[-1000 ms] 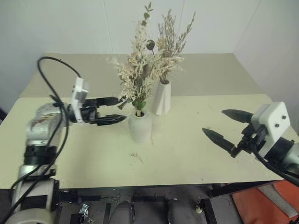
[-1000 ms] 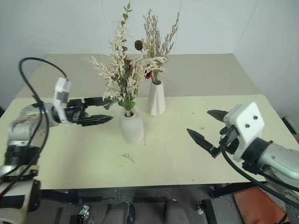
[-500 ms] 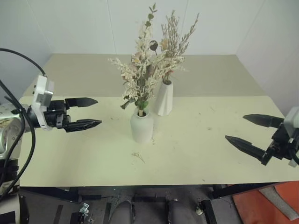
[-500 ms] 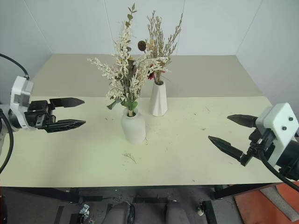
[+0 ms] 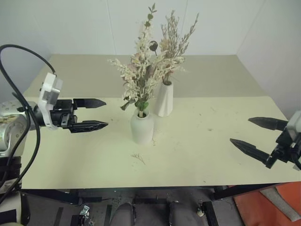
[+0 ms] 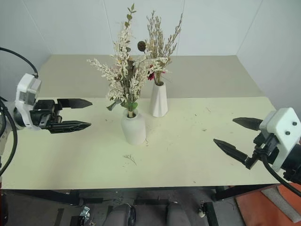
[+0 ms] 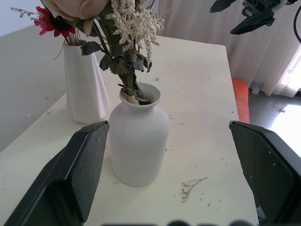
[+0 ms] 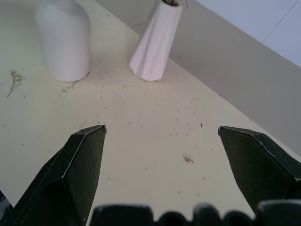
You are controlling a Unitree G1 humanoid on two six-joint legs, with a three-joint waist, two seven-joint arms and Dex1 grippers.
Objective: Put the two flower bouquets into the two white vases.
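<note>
The left gripper [image 5: 96,114] hung with its jaws wide apart and empty, well left of the squat vase [image 5: 141,127], which held the pink-rose bouquet [image 5: 139,75]. Just behind it to the right, the slim cone vase [image 5: 163,99] held the dried-grass bouquet [image 5: 175,44]. The right gripper [image 6: 237,136] was likewise apart and empty, far right above the table [image 5: 197,150]. Both bouquets looked seated; the sound move was to retreat wide of the stems.
</note>
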